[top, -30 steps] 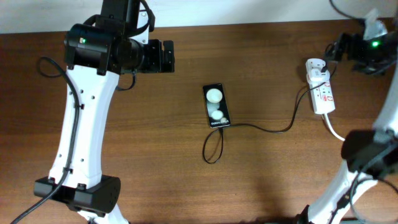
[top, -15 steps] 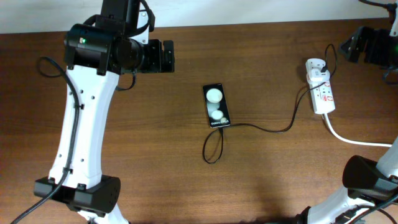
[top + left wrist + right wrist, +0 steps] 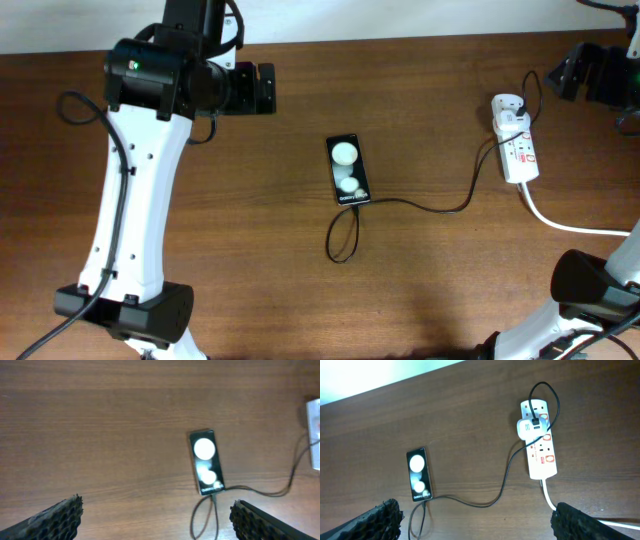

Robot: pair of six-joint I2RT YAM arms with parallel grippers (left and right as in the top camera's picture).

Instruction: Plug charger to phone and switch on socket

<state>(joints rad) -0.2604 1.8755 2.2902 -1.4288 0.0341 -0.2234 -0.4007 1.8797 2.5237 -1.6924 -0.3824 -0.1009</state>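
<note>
The black phone (image 3: 347,170) lies flat mid-table, two white spots up; it shows in the left wrist view (image 3: 205,461) and the right wrist view (image 3: 418,474). The thin black charger cable (image 3: 440,209) meets the phone's lettered end, loops once below it, and runs right to the white adapter (image 3: 510,119) plugged into the white socket strip (image 3: 519,152). The adapter (image 3: 526,427) sits on the strip (image 3: 542,452). My left gripper (image 3: 265,88) is open and empty, high and left of the phone. My right gripper (image 3: 562,75) is open and empty, above and right of the strip.
The strip's thick white cord (image 3: 560,224) trails off to the right. My left arm's white links and base (image 3: 120,300) stand at the left front. The right arm's base (image 3: 590,290) is at the right front. A pale wall edge (image 3: 370,380) borders the far side.
My right arm has swung up and to the right, away from the strip, then held still. My left gripper has drawn back slightly to the left. Phone, cable and strip have not moved.
</note>
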